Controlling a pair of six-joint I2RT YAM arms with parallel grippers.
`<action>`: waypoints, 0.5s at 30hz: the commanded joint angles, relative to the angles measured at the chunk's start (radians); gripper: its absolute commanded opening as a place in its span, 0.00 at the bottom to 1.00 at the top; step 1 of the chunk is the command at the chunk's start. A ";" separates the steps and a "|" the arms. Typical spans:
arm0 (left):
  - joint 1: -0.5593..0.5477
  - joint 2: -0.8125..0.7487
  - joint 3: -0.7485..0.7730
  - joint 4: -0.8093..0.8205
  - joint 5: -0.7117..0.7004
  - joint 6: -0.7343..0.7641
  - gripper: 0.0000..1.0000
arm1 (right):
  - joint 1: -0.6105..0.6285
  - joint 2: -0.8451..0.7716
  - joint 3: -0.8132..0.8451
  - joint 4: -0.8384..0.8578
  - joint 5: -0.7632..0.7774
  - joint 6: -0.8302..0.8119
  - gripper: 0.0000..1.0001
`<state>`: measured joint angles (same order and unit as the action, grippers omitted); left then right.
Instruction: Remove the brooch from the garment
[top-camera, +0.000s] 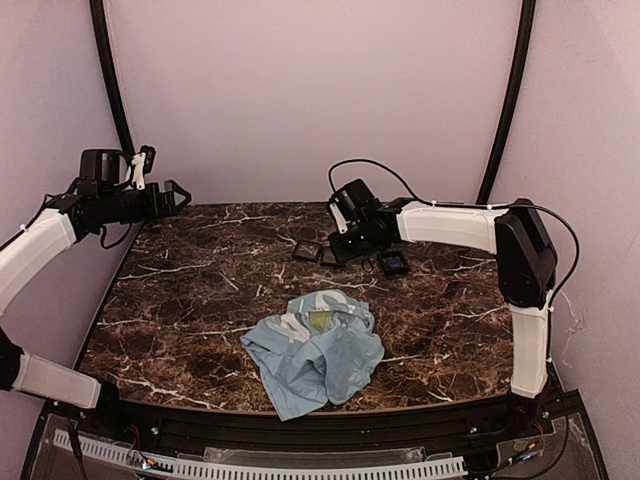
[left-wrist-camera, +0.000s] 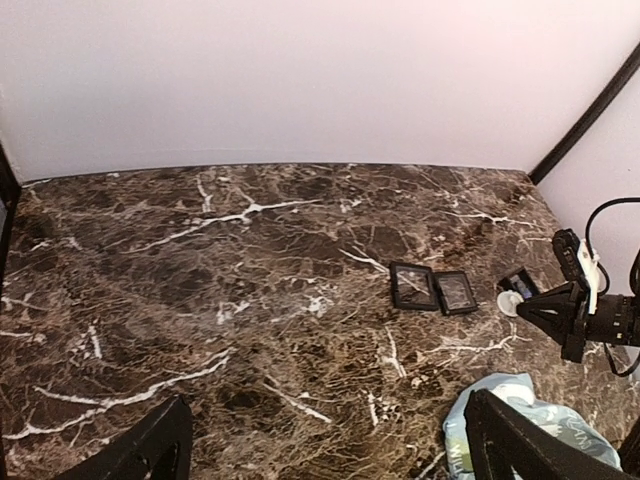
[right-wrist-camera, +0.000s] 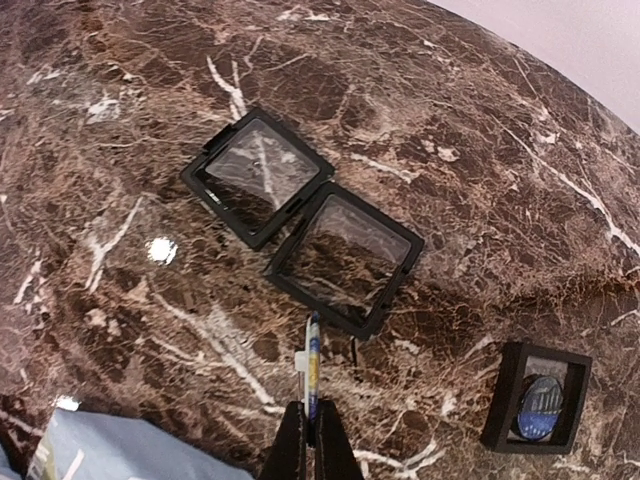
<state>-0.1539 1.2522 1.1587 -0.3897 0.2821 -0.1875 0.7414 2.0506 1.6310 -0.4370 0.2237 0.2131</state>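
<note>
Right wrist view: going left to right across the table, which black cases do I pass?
Flat square case with a clear window → second flat case touching its corner → small upright case holding a round dark-blue badge.

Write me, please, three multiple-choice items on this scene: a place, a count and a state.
1. Where on the table is the light blue shirt?
A. by the front edge
B. in the far left corner
C. inside a tray

2. How many square black trays are there?
A. one
B. three
C. six

3. How is the left end effector?
A. shut on the shirt
B. shut on a tray
C. open, empty

1 A: it lies crumpled by that edge.
2 B: the right wrist view shows three.
3 C: its jaws stand wide apart, nothing between.
</note>
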 joint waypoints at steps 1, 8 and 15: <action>0.012 -0.065 -0.071 -0.041 -0.137 0.045 0.97 | -0.039 0.066 0.074 0.010 0.006 -0.050 0.00; 0.013 -0.065 -0.073 -0.050 -0.151 0.066 0.98 | -0.068 0.174 0.161 0.012 -0.009 -0.068 0.00; 0.014 -0.066 -0.075 -0.050 -0.137 0.067 0.98 | -0.080 0.244 0.230 0.019 0.006 -0.088 0.00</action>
<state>-0.1463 1.1965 1.0966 -0.4282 0.1505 -0.1368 0.6685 2.2528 1.7973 -0.4381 0.2218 0.1486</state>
